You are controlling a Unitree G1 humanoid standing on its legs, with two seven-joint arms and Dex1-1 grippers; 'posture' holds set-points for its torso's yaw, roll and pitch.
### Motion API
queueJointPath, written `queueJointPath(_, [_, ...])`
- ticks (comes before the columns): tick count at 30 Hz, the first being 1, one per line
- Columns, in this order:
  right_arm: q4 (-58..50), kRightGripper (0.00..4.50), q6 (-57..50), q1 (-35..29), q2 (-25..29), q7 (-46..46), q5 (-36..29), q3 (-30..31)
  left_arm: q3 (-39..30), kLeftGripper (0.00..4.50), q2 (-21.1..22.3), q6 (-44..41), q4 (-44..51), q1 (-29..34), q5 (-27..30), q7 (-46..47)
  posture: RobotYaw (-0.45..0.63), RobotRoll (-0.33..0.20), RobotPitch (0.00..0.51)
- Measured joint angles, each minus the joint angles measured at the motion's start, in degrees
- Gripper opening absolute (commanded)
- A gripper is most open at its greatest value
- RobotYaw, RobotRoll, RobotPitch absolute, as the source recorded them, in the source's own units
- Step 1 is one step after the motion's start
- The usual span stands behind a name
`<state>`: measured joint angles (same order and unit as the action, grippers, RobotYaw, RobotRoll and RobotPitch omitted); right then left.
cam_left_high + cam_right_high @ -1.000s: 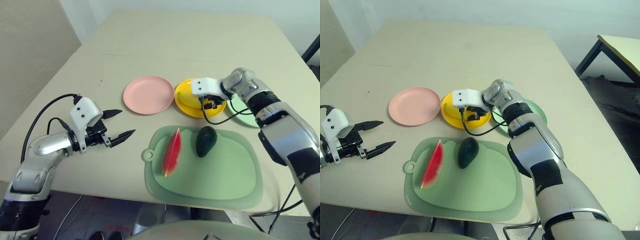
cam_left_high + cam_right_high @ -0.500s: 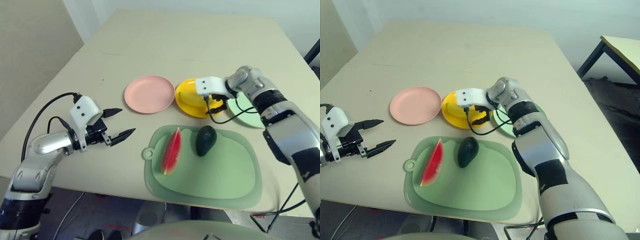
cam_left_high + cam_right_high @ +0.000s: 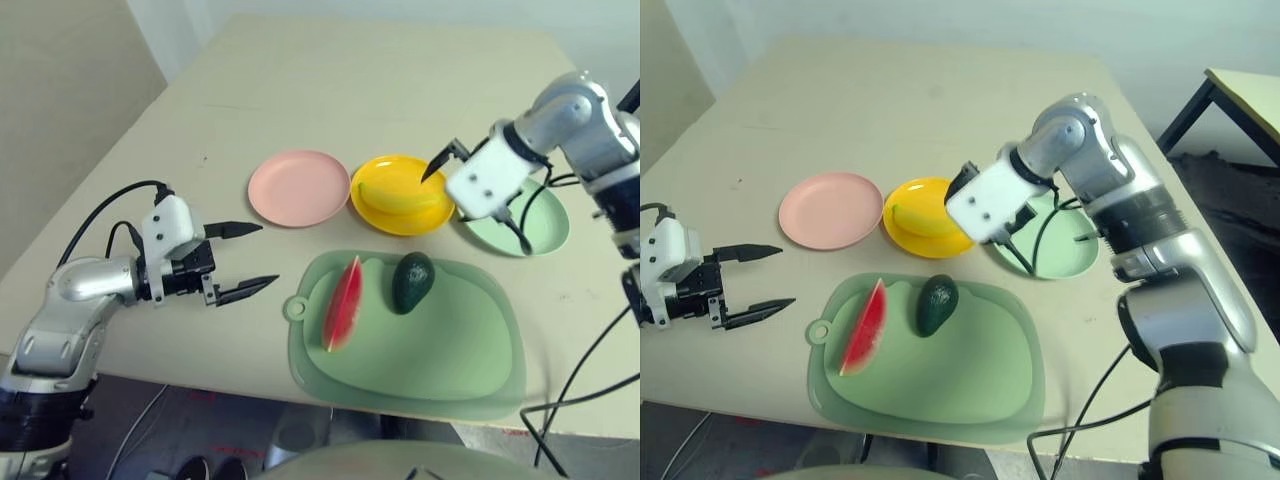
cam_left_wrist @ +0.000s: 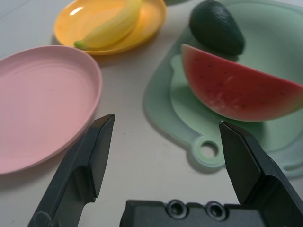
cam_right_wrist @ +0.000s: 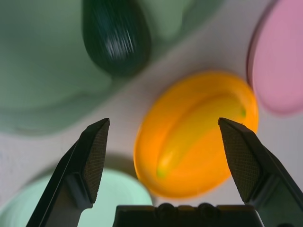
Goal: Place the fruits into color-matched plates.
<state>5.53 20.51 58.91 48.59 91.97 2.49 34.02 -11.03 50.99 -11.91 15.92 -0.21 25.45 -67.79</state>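
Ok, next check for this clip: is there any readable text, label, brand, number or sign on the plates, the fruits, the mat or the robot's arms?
None: no words, numbers, brand marks or signs can be read in any view.
The pink plate, yellow plate, green plate, banana, watermelon wedge, avocado and mat are all unmarked.

You see two silver forearms with black bands, white wrist housings, looping black cables, and tapered black fingers (image 3: 243, 291) above two screws.
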Motion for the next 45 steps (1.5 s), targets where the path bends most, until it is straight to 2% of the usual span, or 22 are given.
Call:
queueJointPath(10, [-1.4,4.47,0.5,-4.5,-0.4,0.0,1.5,1.4,0.2,4.5,1.3,-1.0,1.0,-0.5,1.8,-1.9,0.14,0.0,0.116])
queueJointPath(25, [2.7,4.47,1.9,-7.4,-6.7,-0.1,7.4,1.5,0.2,4.5,1.8,-1.3,1.1,-1.0,2.5,-1.7,0.15,0.0,0.124])
queueJointPath(45, [1.2,4.47,-4.9,-8.8,-7.1,0.2,6.7,3.1,0.2,4.5,1.8,-0.8,1.1,-0.6,2.5,-1.5,0.14,0.0,0.13])
